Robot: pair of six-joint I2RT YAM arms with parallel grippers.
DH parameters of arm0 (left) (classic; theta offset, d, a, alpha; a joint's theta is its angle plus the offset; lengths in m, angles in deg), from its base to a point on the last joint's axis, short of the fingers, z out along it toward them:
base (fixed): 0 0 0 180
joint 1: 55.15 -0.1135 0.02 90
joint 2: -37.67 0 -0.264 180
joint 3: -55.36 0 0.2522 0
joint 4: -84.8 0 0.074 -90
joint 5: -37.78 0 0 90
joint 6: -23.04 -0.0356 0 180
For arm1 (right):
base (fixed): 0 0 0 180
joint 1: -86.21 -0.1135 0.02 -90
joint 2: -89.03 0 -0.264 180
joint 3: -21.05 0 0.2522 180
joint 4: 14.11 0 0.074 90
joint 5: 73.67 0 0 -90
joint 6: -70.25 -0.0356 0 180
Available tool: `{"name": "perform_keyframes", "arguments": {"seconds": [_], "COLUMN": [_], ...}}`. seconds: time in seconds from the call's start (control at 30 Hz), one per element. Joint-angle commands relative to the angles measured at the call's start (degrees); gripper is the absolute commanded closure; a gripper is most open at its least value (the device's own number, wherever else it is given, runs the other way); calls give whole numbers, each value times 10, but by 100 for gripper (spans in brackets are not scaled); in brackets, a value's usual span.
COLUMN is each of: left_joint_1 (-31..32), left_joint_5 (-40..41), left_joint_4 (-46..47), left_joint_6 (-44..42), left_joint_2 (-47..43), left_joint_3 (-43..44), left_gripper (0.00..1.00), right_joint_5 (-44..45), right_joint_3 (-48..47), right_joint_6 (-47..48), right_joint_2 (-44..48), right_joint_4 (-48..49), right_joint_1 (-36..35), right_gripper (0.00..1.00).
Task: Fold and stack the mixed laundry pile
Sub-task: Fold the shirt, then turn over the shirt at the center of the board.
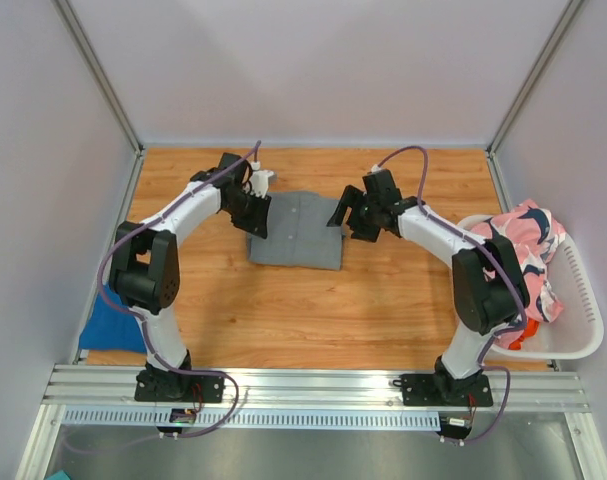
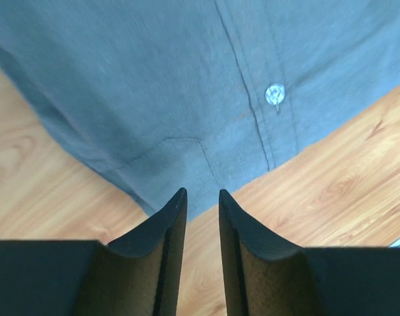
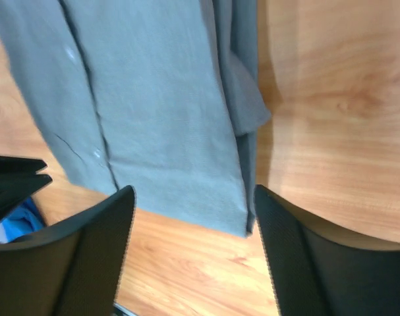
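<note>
Four garments show: one grey garment (image 1: 295, 230) in the middle, one blue garment (image 1: 111, 325) at the near left edge, one pink patterned garment (image 1: 523, 250) and one orange garment (image 1: 516, 337) at the right. One white basket (image 1: 573, 345) holds those last two. Two arms stand near: one left arm (image 1: 163, 260), one right arm (image 1: 463, 255).

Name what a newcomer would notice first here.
A folded grey shirt lies flat in the centre, with the left end effector and right end effector at its two sides, both open and empty. At the right edge, a pink patterned garment heaps over a white basket.
</note>
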Motion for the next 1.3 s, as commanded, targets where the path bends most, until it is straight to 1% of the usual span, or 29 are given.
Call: {"name": "perform_keyframes", "arguments": {"seconds": [0.0,0.03,0.07,0.1,0.17,0.23,0.27,0.33,0.43,0.57,0.67,0.9,0.93,1.0,1.07,1.1,1.17,1.2,1.27], "left_joint_1": [-22,-26,-31,-37,-40,-45,-46,-46,-46,-46,-46,-46,-46,-46,-46,-46,-46,-46,-46], "left_joint_5": [-8,4,8,21,41,53,52,40,37,41,58,51,50,51,51,51,50,49,49], "left_joint_4": [-4,0,6,15,25,32,34,40,43,34,37,38,38,38,38,38,38,38,37], "left_joint_6": [-2,0,2,7,12,16,17,21,24,24,23,23,23,23,23,23,23,23,23], "left_joint_2": [-30,-26,-21,-12,2,24,31,48,79,131,152,169,169,169,168,167,167,167,166], "left_joint_3": [43,45,48,53,58,69,72,80,92,117,125,130,131,131,128,127,126,125,126], "left_gripper": [65,61,52,49,45,44,43,41,41,41,43,45,45,45,46,46,46,46,46], "right_joint_5": [24,17,10,-6,-18,-38,-74,-115,-128,-173,-188,-219,-229,-236,-236,-232,-223,-223,-223], "right_joint_3": [-48,-59,-71,-98,-121,-130,-131,-132,-130,-124,-118,-114,-114,-109,-99,-96,-97,-99,-104], "right_joint_6": [40,48,53,66,74,75,73,59,43,-3,-32,-63,-67,-86,-99,-107,-110,-112,-118], "right_joint_2": [-4,-20,-35,-71,-100,-133,-145,-173,-205,-237,-249,-261,-264,-266,-262,-256,-252,-250,-248], "right_joint_4": [-35,-49,-59,-78,-93,-84,-76,-49,-25,20,44,91,98,127,153,158,164,166,170], "right_joint_1": [25,32,38,48,55,57,61,61,61,61,61,47,42,41,41,42,41,41,41], "right_gripper": [19,15,13,13,13,13,14,15,16,21,22,28,32,35,44,52,60,70,82]}}
